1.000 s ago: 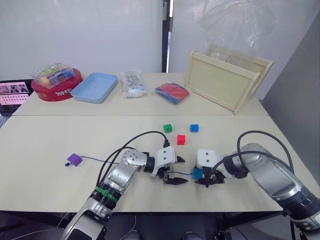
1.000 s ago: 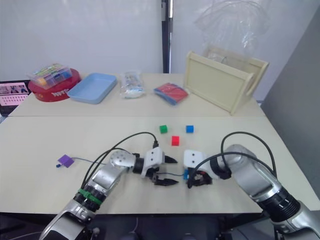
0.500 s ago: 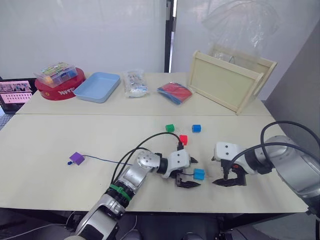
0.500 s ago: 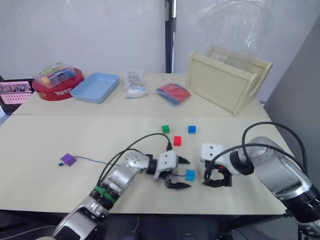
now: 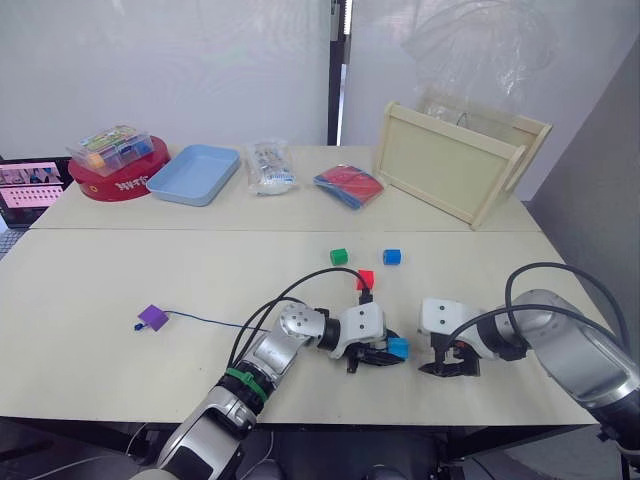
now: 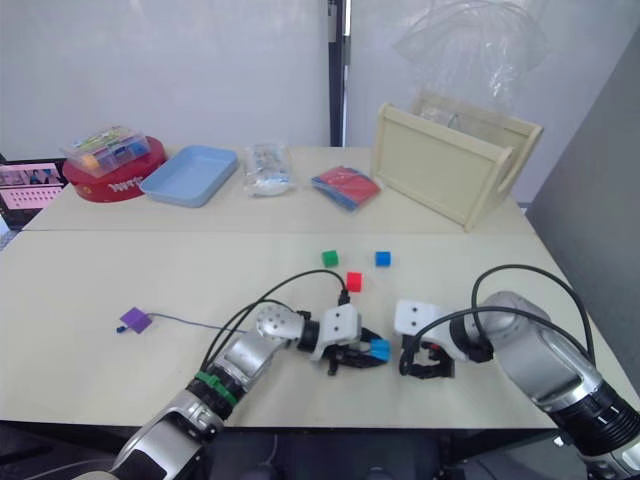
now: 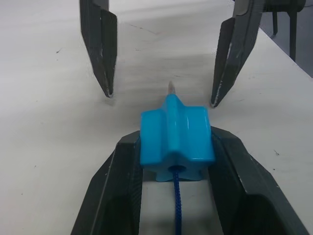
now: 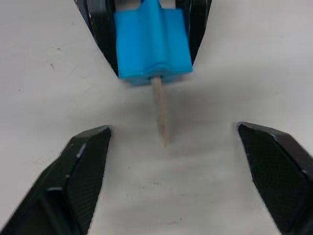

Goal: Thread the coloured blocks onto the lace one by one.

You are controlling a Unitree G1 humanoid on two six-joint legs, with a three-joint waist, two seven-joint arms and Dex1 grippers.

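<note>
While your left hand [image 7: 176, 161] clamps the light blue block [image 7: 177, 137] near the table's front edge, lace [image 7: 175, 205] tip through, right hand [image 8: 171, 161] is released; purple block [image 5: 152, 317] looks threaded, three remain.

Head pair overhead; wrists close, opposed

White lettering on the red tin [image 5: 112, 184] — too blurred to read.

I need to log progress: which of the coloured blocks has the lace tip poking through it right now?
The light blue block, clamped in the left pincer: the lace's pale tip sticks out toward the open right pincer. Green, red and dark blue sit loose.
</note>
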